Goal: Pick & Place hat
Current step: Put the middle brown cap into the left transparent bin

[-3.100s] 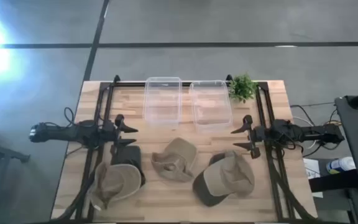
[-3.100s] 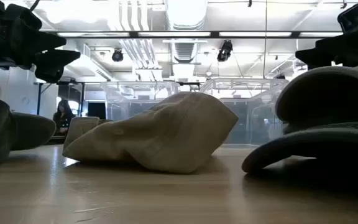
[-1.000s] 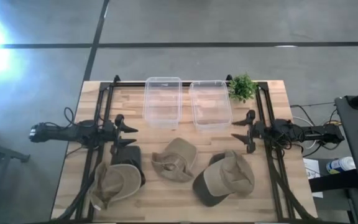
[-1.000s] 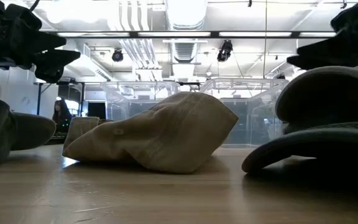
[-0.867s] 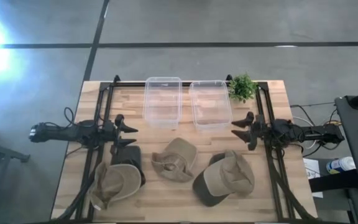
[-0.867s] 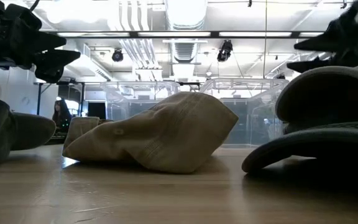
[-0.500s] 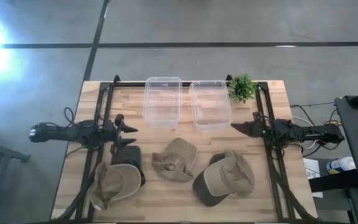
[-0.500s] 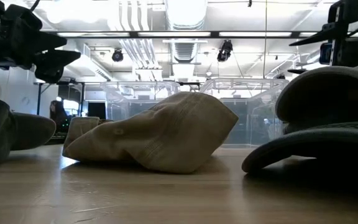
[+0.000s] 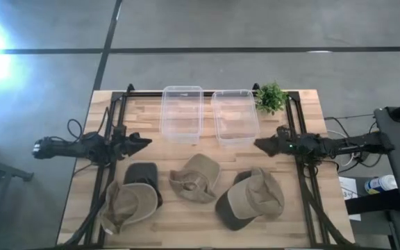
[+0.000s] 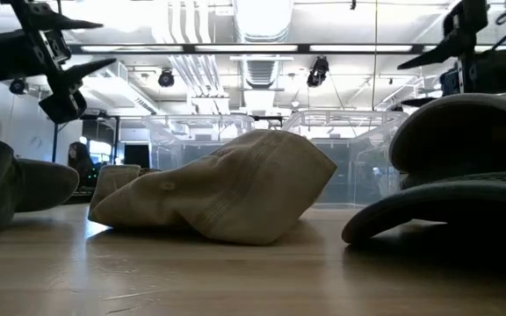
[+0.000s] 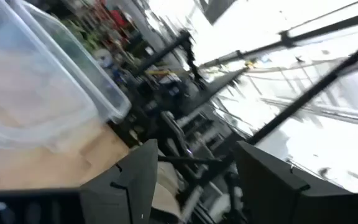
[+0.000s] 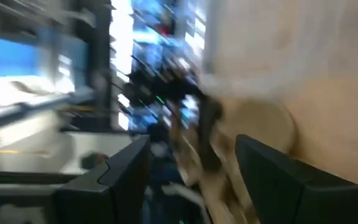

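Five hats rest on the near half of the table. A tan hat (image 9: 126, 203) lies over a dark one (image 9: 142, 175) at the left. A tan cap (image 9: 196, 178) (image 10: 227, 197) sits in the middle. A tan cap lies over a dark green one at the right. My left gripper (image 9: 144, 142) (image 10: 104, 44) hovers open above the table, just beyond the left hats. My right gripper (image 9: 259, 144) (image 10: 408, 83) hovers open just beyond the right caps. Both wrist views show a wide gap between the fingers of the left gripper (image 11: 194, 146) and the right gripper (image 12: 191, 140).
Two clear plastic bins (image 9: 181, 113) (image 9: 235, 116) stand side by side at the far middle of the table. A small green plant (image 9: 271, 97) is at the far right corner. Dark frame rails (image 9: 117, 125) (image 9: 296, 125) run along both sides. Bare wood lies between the hats and the bins.
Both grippers have rolled about their wrists, so their fingers now stand one above the other instead of side by side. The right one turned first and edged toward the table's middle. The left one turned in the last half second. The hats have not moved.
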`<state>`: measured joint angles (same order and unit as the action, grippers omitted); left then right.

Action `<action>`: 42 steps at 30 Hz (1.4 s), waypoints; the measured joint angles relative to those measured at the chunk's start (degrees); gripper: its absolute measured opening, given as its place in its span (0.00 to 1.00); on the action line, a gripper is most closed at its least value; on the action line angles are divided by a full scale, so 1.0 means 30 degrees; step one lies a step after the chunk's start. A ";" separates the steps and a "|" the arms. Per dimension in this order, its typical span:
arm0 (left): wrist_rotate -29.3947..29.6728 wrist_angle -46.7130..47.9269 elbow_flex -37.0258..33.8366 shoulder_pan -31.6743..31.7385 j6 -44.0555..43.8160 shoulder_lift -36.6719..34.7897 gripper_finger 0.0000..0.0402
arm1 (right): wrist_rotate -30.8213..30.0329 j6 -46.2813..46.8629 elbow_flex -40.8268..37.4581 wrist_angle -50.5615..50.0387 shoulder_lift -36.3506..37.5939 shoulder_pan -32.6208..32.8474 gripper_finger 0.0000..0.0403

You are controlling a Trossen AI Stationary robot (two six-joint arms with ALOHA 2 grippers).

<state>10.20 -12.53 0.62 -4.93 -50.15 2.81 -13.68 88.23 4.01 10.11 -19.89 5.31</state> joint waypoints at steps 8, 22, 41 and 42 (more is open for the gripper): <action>0.1349 -0.0044 0.0000 0.0000 0.0191 -0.0007 0.52 | 0.2615 0.0934 0.6072 -0.6089 -0.6871 0.0775 0.54; 0.1924 0.1035 0.0000 0.0000 -0.0642 0.0036 0.52 | 0.7163 -0.0201 1.3554 -0.7349 -1.9706 0.0849 0.54; 0.1351 0.2668 0.0000 -0.0007 -0.2167 0.0041 0.52 | 0.6149 0.2698 1.5527 -0.2586 -2.7628 0.0862 0.53; 0.1348 0.2613 0.0000 -0.0007 -0.2235 0.0029 0.52 | 0.5960 0.2431 1.5655 -0.2580 -2.7715 0.0862 0.52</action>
<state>14.25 -4.70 0.62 -4.95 -56.86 2.90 4.20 95.52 50.97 2.36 -103.03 7.90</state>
